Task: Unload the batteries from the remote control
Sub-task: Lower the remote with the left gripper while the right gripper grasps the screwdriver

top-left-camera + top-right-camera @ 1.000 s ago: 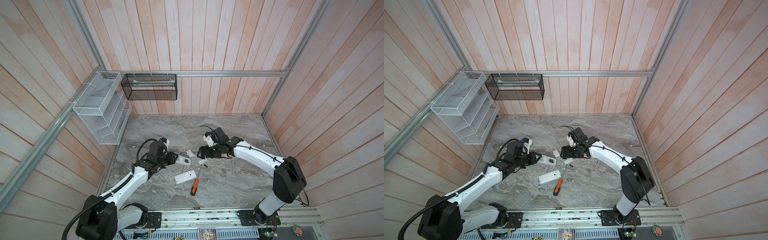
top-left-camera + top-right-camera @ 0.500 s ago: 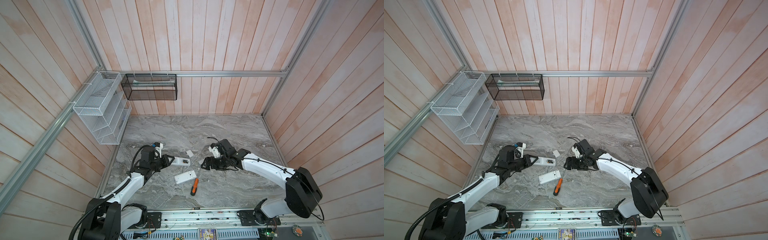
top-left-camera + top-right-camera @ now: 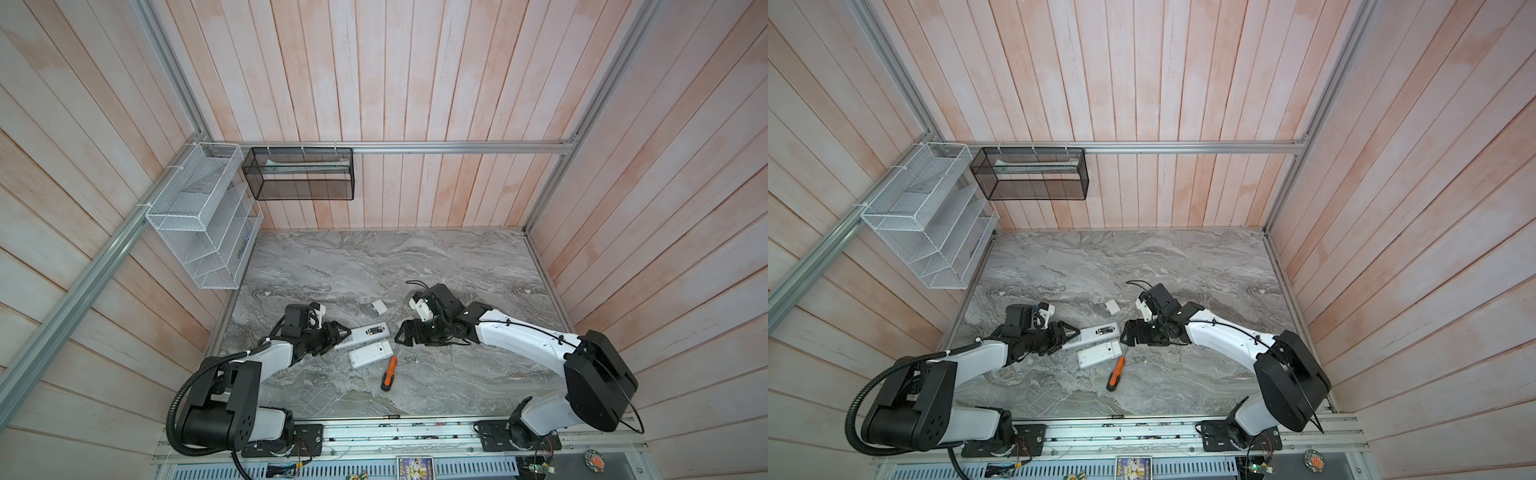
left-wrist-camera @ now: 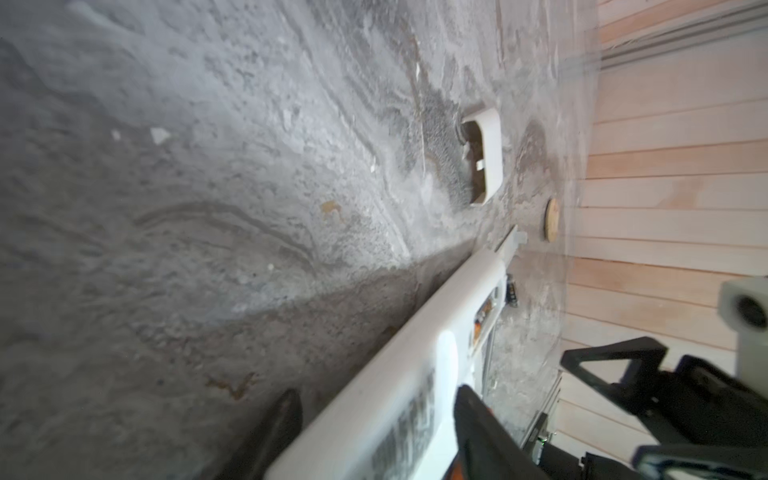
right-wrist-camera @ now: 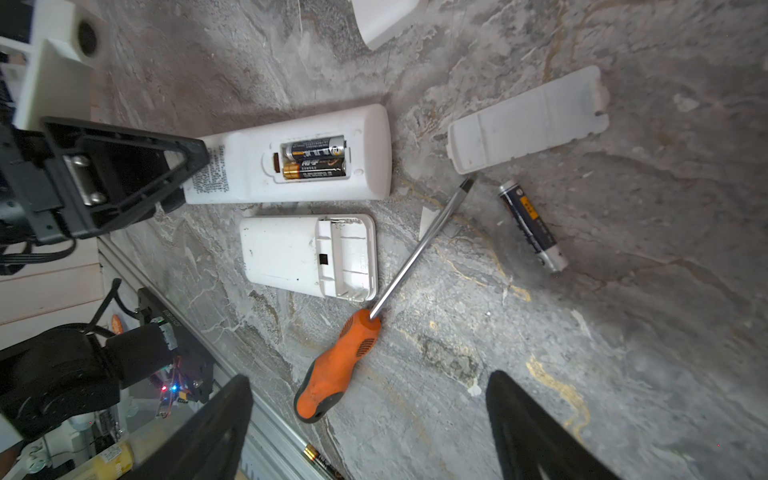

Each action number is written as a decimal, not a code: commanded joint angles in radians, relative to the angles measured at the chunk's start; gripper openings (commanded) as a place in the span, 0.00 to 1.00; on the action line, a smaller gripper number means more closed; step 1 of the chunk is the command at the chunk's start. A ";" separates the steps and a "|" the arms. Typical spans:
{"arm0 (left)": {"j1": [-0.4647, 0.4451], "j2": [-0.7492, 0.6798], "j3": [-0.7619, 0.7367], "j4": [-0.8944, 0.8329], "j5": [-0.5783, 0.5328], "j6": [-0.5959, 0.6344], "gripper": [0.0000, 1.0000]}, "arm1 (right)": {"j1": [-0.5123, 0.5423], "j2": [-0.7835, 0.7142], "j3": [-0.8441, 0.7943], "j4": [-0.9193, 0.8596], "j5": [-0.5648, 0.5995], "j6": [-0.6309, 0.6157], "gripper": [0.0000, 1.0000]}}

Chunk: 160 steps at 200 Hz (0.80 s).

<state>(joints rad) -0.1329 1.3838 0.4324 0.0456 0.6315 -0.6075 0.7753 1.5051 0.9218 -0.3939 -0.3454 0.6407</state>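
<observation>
The left gripper (image 3: 343, 336) is resting low over the desk (image 3: 457, 270), jaws standing spread either side of the label end of the long remote (image 5: 291, 153). The left wrist view is showing a sliver of gap beside one finger (image 4: 282, 419), so the jaws are not visibly pinching it. The long remote is lying back-up with its bay open, two batteries (image 5: 313, 160) sitting side by side inside. The right gripper (image 3: 402, 336) is hovering just past the remote's other end, jaws spread wide and holding nothing. A third battery (image 5: 532, 226) is lying loose on the desk, near the screwdriver (image 5: 340, 365) tip and just beside a cover (image 5: 528, 120). The short remote (image 5: 307, 255) is lying back-up alongside the long one, bay open. The screwdriver shaft is passing its corner; touching or not, cannot tell. A second cover (image 3: 379, 306) is lying apart, farther back.
</observation>
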 commanded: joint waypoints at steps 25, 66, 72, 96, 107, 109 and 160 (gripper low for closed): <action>0.010 -0.020 0.008 -0.085 -0.074 0.035 0.84 | 0.096 0.084 0.041 -0.065 0.118 0.047 0.89; 0.012 -0.154 0.052 -0.232 -0.204 0.080 1.00 | 0.181 0.181 0.111 -0.115 0.173 0.062 0.88; 0.012 -0.176 0.056 -0.249 -0.220 0.085 1.00 | 0.193 0.193 0.123 -0.126 0.184 0.062 0.87; 0.011 -0.243 0.062 -0.281 -0.241 0.088 1.00 | 0.229 0.237 0.165 -0.164 0.217 0.060 0.84; 0.012 -0.258 0.062 -0.287 -0.241 0.087 1.00 | 0.244 0.254 0.181 -0.184 0.232 0.058 0.84; 0.012 -0.260 0.063 -0.288 -0.240 0.087 1.00 | 0.247 0.257 0.184 -0.187 0.234 0.058 0.83; 0.012 -0.287 0.054 -0.280 -0.237 0.079 1.00 | 0.311 0.323 0.226 -0.258 0.266 0.059 0.72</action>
<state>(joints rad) -0.1249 1.1168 0.4713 -0.2218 0.4107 -0.5415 1.0618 1.7988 1.1248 -0.5770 -0.1207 0.6899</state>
